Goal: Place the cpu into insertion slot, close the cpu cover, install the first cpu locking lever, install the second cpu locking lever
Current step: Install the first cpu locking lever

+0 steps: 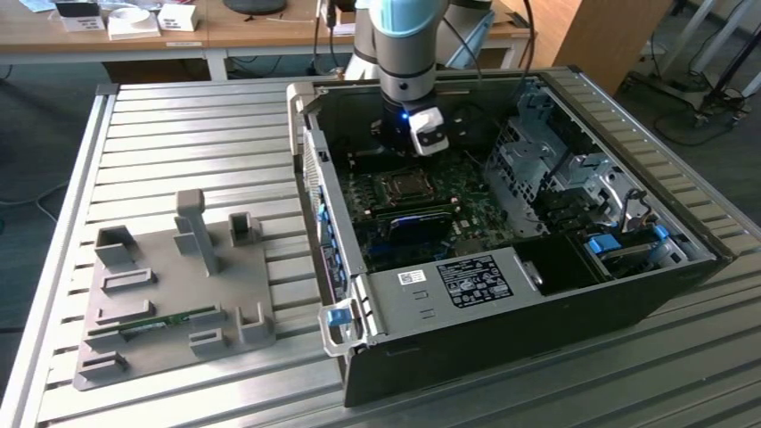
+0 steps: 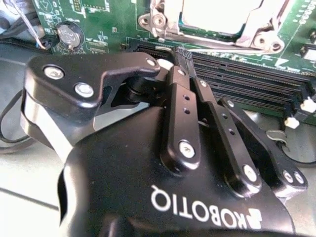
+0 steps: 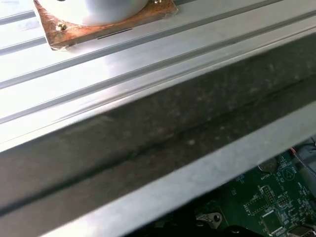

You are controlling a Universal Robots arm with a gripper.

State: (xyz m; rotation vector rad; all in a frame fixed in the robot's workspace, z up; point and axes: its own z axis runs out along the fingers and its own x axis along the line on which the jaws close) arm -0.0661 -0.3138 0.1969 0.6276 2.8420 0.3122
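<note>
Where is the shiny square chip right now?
The cpu sits in the insertion slot on the green board inside the open computer case, just below the gripper in the exterior view, beside the long black memory slots.

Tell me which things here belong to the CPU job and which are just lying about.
Part of the job:
- cpu, already seated
- insertion slot
- cpu cover, around the chip
- claw, fingers together and empty, just short of the socket

Lying about:
- grey fixture plate on the table
- white boxes on the wooden desk
- drive cage

open computer case (image 1: 500, 294) beside a grey fixture plate (image 1: 167, 294), seemingly plastic.
</note>
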